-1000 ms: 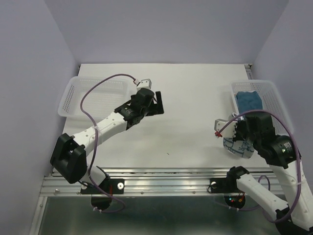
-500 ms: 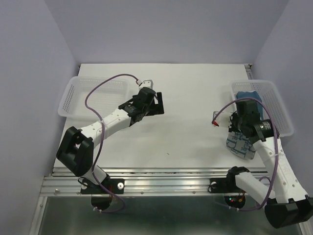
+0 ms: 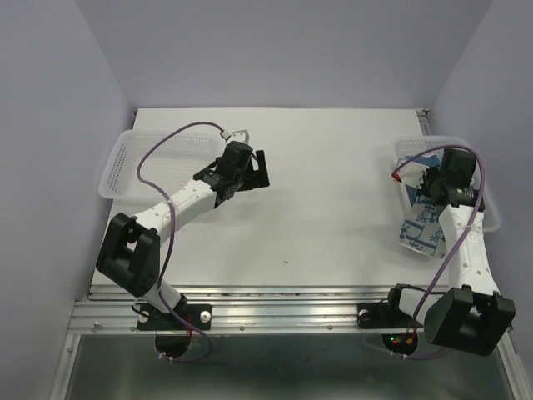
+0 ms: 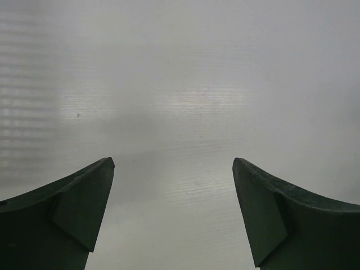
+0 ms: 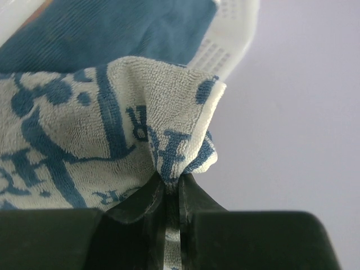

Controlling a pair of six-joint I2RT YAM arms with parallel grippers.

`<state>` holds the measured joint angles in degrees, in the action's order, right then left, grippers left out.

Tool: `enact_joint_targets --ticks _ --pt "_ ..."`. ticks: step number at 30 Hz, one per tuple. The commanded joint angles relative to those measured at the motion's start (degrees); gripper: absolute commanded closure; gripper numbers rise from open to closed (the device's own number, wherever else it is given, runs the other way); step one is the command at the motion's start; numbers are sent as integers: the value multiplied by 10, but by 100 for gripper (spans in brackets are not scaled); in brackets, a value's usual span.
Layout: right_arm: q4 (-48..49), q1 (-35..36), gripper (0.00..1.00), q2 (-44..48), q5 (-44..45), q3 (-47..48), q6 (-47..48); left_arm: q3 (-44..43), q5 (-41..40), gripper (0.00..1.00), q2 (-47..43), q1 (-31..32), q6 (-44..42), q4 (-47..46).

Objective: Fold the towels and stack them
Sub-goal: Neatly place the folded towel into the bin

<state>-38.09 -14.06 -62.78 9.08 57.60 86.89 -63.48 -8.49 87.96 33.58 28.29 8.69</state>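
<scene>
Swinging away from the near edge over the last second, the right arm has carried its load back toward the white basket (image 3: 485, 198) at 3 o'clock on the worktop (image 3: 333, 183). The left arm has drawn a little toward 10 o'clock.

The right tool (image 5: 171, 185) is nearly closed, its two dark fingers (image 5: 140, 199) pinching a bunched corner of the white towel with blue pattern (image 3: 419, 233). In the top view this towel hangs from the tool at the near rim of that basket and spreads toward 7 o'clock over the worktop's right margin. Whether its lower end rests on the surface cannot be told. In the right wrist view the pinched fold stands up just past the fingertips. Beyond it, toward 11 o'clock, a dark blue towel (image 5: 112, 34) lies in the basket, whose perforated wall shows at 1 o'clock.

The left tool (image 4: 173, 161) is spread wide and holds nothing. Its wrist view shows only bare worktop between the two fingers (image 4: 79, 208). From above it sits left of centre, just beside the second white basket (image 3: 125, 162) at 10 o'clock, without touching it.
</scene>
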Motion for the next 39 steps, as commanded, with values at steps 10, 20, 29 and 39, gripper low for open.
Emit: enact_joint_targets --ticks 10,20,29,39 --pt "234 -19 99 -37 -159 -70 109 -24 34 2 21 -26 -15 -24" --pt "307 -20 98 -81 -209 -88 104 -21 40 2 24 -31 -12 -27" --pt "342 -20 96 -113 -212 -98 108 -4 37 2 19 -37 -6 -32" --pt "403 -20 95 -175 -194 -86 113 13 30 2 24 -42 5 -45"
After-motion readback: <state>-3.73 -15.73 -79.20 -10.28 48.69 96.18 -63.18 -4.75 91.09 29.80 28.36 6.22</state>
